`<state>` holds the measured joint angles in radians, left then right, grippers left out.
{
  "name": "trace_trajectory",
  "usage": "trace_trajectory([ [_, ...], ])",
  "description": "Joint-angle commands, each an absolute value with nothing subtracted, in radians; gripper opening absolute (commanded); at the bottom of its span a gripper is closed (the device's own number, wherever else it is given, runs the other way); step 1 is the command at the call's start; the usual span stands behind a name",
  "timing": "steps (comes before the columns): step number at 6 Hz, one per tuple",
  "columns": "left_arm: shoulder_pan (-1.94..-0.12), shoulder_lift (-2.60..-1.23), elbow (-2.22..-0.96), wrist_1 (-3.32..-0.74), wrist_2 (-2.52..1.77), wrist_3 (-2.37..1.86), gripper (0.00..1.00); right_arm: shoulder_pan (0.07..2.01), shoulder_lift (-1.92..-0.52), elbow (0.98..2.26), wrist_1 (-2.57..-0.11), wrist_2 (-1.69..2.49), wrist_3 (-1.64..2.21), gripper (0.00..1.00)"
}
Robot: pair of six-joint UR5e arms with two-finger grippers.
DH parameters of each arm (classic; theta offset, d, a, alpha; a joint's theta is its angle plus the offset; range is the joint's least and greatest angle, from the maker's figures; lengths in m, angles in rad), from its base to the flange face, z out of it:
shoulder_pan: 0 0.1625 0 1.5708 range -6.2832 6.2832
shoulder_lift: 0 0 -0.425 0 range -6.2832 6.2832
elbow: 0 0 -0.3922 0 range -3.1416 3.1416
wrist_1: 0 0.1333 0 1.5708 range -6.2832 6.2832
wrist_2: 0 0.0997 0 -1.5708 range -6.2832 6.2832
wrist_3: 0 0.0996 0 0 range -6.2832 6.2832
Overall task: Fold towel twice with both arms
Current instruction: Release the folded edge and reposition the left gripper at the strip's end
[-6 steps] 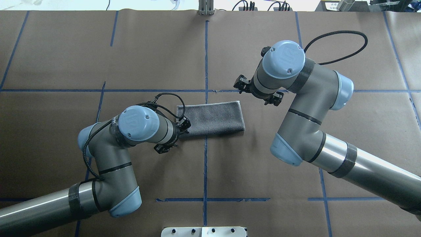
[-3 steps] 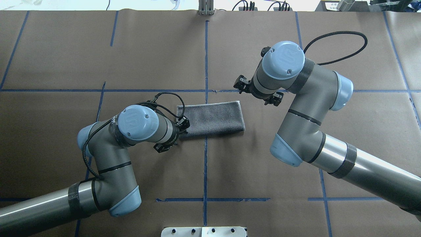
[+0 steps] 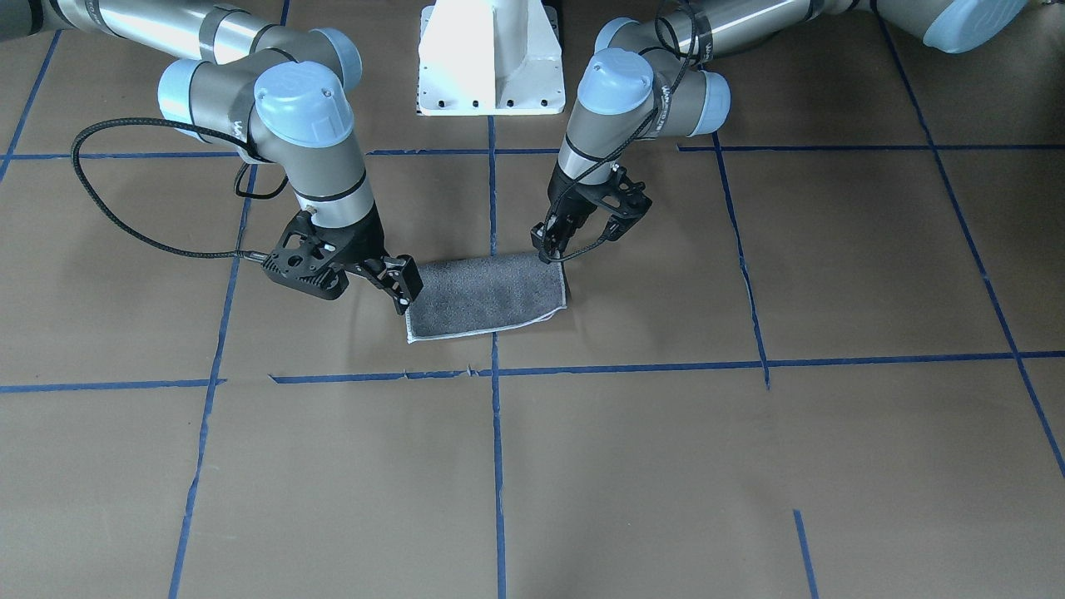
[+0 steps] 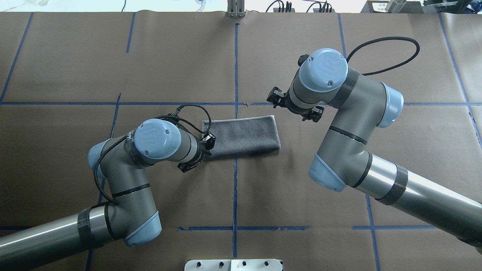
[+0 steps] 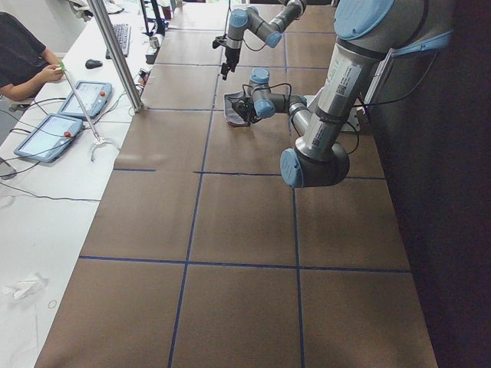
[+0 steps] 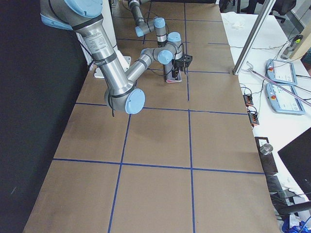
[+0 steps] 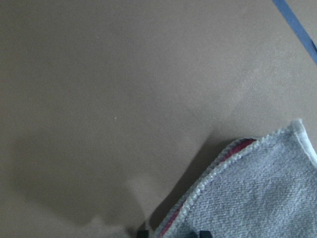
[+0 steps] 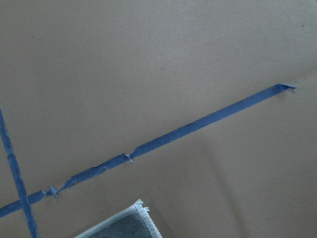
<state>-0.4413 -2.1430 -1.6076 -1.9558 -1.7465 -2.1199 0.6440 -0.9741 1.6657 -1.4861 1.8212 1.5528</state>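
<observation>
The towel lies folded once into a strip, grey face up, at mid-table; it also shows in the front view. My left gripper sits at its near left end. In the left wrist view the fingertips are closing on the towel edge, which is slightly raised and shows pink inside. My right gripper hovers open just off the towel's right end, touching nothing. The right wrist view shows only the towel's corner at the bottom edge. From overhead the left gripper and right gripper are mostly hidden under their wrists.
Brown paper with blue tape lines covers the table. The white pedestal base stands at the robot's edge. A black cable loops behind the right arm. An operator and tablets are beyond the table's far side.
The left wrist has barely moved. The right wrist has barely moved either. The towel's outline has not changed.
</observation>
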Motion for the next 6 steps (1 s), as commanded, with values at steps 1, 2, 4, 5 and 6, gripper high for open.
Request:
trace_trajectory([
  [1,-0.451,-2.143,-1.611,-1.956,-1.746,-2.118,0.01,0.641,-0.974,1.664,-1.486,1.821,1.554,1.0],
  [2,-0.457,-2.143,-1.624,-1.953,-1.744,-2.117,0.0,0.641,-0.973,1.664,-1.486,1.821,1.552,1.0],
  [4,-0.485,-2.113,-1.635,-1.953,-1.75,-2.056,0.0,0.643,-0.986,1.698,-1.488,1.825,1.552,1.0],
  [5,-0.506,-2.108,-1.664,-1.947,-1.753,-2.018,0.0,0.656,-1.017,1.735,-1.489,1.835,1.549,1.0],
  [6,-0.524,-2.121,-1.67,-1.95,-1.749,-2.007,0.0,0.682,-1.041,1.761,-1.497,1.838,1.531,1.0],
])
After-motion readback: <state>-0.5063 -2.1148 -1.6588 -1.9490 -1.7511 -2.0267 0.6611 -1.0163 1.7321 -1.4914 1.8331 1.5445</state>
